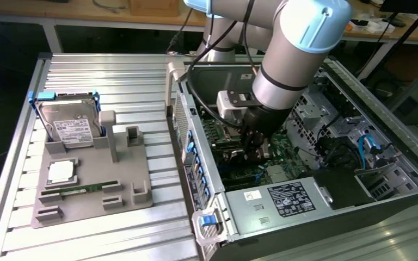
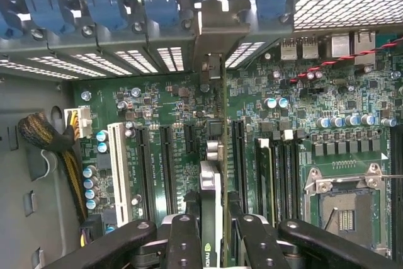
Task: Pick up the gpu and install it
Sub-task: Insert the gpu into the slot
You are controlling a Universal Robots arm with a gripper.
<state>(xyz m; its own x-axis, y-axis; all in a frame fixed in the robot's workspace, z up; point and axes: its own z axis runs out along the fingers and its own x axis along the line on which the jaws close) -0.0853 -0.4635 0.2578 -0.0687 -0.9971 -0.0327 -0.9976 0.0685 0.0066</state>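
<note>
In the wrist view the gpu shows edge-on, a thin card standing upright over the green motherboard. Its silver bracket reaches the case's rear slot openings. My gripper is shut on the gpu, one black finger on each flat side of the card. The card lines up with the dark expansion slots beside the white slot. Whether its edge sits in a slot I cannot tell. In the exterior view my gripper is down inside the open computer case.
A grey fixture tray lies on the slatted table at the exterior view's left, holding a silver hard drive, a chip and a green memory stick. Inside the case are the power supply, cables and the processor socket.
</note>
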